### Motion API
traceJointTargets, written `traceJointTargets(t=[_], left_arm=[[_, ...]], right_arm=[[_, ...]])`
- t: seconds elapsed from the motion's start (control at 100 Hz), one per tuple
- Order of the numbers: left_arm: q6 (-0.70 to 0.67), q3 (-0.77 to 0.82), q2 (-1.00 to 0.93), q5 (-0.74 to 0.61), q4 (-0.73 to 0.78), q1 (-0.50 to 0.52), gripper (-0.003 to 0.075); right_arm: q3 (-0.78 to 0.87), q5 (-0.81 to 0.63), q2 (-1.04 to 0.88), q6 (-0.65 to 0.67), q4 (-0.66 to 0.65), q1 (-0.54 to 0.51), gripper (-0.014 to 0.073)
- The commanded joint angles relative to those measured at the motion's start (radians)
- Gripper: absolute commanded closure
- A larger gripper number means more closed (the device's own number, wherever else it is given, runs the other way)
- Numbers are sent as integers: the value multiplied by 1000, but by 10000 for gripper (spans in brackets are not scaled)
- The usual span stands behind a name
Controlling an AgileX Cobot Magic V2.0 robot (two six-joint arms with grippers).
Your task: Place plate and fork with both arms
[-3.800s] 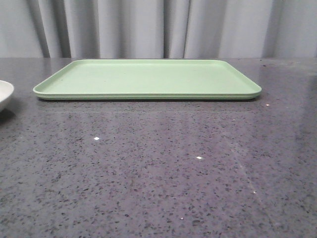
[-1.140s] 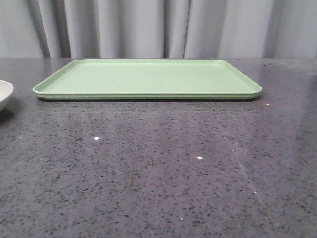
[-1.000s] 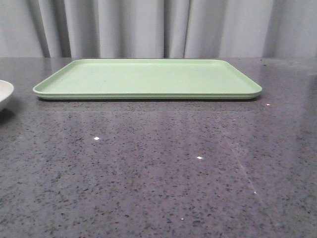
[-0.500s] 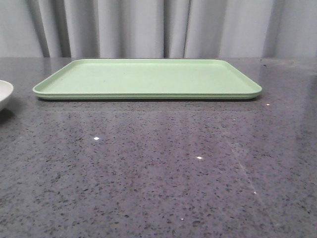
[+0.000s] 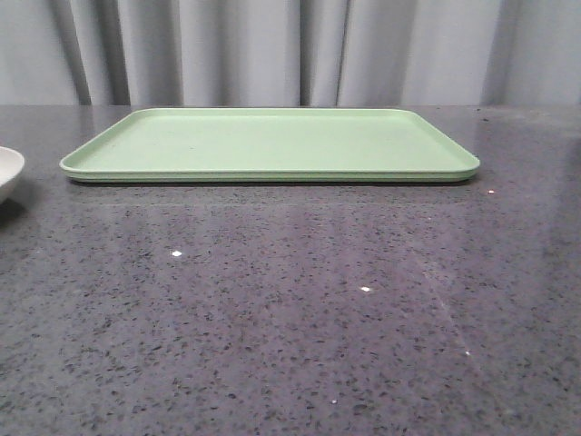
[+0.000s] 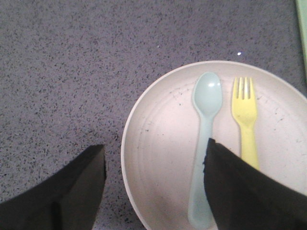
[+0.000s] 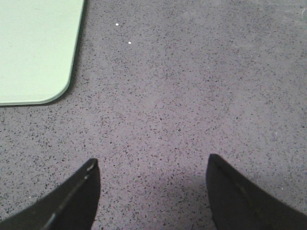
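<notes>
Speckled grey stone surface (image 5: 290,318) carries the round cream plate (image 6: 163,143), holding the flat yellow fork (image 6: 245,120) beside a pale blue spoon (image 6: 205,139). Left tool (image 6: 153,184) gapes, still well above its rim; right tool (image 7: 152,189) gapes empty near the smooth green tray (image 5: 272,141).

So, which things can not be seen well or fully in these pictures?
- Plate: in the front view, the frame edge cuts off all but a sliver.
- Fork: in the left wrist view, the lower handle is hidden behind a finger of the left gripper.
- Spoon: part of its handle is hidden by the same finger.
- Both arms: absent from the front view.
- Tray: in the right wrist view, only one corner shows.
</notes>
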Motion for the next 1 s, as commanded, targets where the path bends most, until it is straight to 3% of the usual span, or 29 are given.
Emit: traceJointTargets(t=[0.0, 0.36, 0.99], left_arm=[[29, -62, 56, 5, 3, 5, 294], [77, -173, 307, 115, 3, 74, 294], [121, -176, 450, 68, -3, 97, 295]], right_arm=[[-34, -64, 2, -10, -5, -5, 110], [-34, -64, 2, -10, -5, -5, 110], [-34, -65, 2, -10, -5, -5, 110]])
